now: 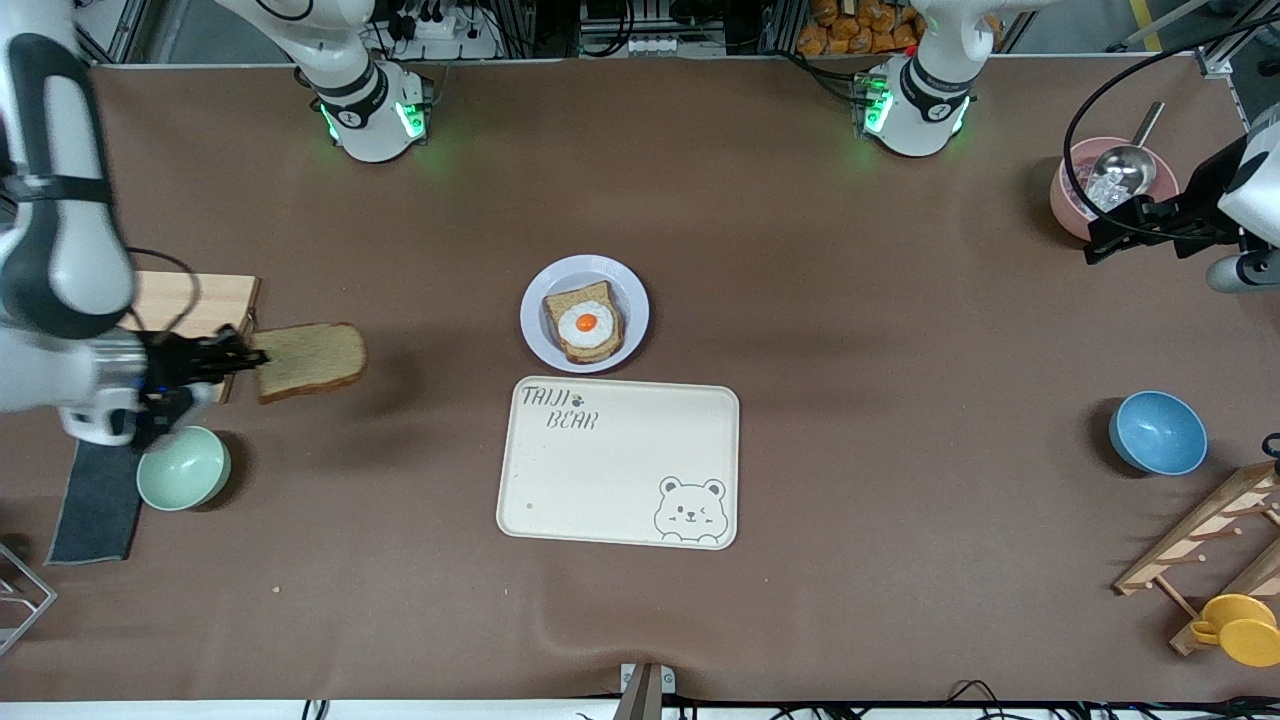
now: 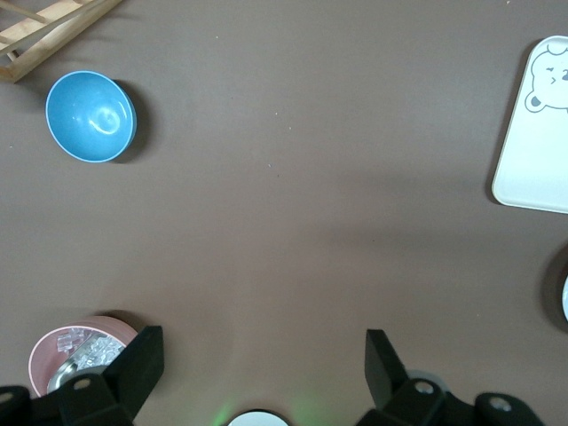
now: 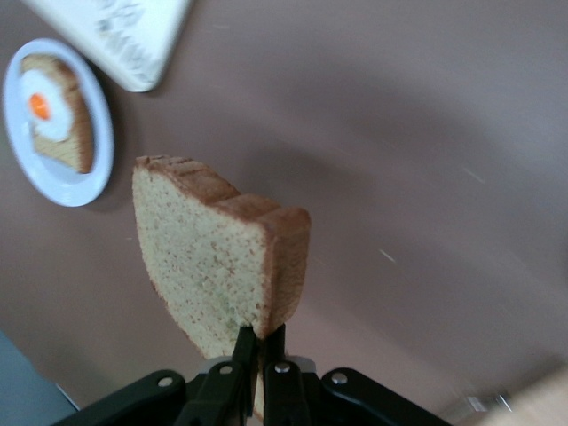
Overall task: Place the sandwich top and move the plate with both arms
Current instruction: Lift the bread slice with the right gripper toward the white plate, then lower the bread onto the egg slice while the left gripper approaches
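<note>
My right gripper (image 1: 245,357) is shut on the sandwich top (image 1: 310,360), a plain brown bread slice held in the air over the table beside a wooden board, toward the right arm's end. In the right wrist view the slice (image 3: 213,262) is pinched at one edge between the fingers (image 3: 244,351). The pale plate (image 1: 632,300) stands mid-table and carries a bread slice with a fried egg (image 1: 585,322); it also shows in the right wrist view (image 3: 98,151). My left gripper (image 1: 1100,240) is open and empty, in the air beside a pink bowl; its fingers (image 2: 142,364) stand wide apart.
A cream bear tray (image 1: 620,462) lies just nearer the camera than the plate. A green bowl (image 1: 183,467), a wooden board (image 1: 195,305) and a dark cloth (image 1: 100,500) lie under the right arm. A pink bowl with a ladle (image 1: 1110,185), blue bowl (image 1: 1158,432), wooden rack (image 1: 1210,545).
</note>
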You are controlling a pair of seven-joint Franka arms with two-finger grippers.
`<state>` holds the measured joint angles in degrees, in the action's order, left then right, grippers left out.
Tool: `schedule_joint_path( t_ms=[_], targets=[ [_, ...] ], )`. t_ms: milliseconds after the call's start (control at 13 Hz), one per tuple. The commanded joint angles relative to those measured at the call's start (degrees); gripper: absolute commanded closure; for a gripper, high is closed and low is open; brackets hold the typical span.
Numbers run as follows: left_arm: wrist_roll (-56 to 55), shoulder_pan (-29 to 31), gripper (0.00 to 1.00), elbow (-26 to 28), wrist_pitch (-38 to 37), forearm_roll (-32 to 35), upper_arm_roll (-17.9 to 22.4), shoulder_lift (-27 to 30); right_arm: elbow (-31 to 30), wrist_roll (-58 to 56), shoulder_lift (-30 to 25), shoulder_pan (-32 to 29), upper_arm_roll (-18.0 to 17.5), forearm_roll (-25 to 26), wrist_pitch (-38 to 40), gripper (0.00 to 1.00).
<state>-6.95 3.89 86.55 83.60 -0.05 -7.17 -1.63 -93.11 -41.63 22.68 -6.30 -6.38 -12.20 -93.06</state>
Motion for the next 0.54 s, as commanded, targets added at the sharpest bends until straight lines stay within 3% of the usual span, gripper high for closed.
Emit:
schedule_joint_path(
  t_ms=[0,153,460],
  targets=[
    [0.88,0.33,0.0,0.29,0.51,-0.74,-0.12,0.4,3.01,-0.73,2.09,10.48,0.76,-0.2,0.25,1.0],
    [0.88,0.42,0.0,0.46,0.51,-1.45,-0.12,0.4,6.08,-2.3,5.07,16.82,0.76,-0.11,0.25,1.0],
    [0.88,0.42,0.0,0.55,0.42,-1.45,-0.12,0.49,9.79,-17.65,11.14,23.95,0.67,-0.28,-2.11,1.0]
  ],
)
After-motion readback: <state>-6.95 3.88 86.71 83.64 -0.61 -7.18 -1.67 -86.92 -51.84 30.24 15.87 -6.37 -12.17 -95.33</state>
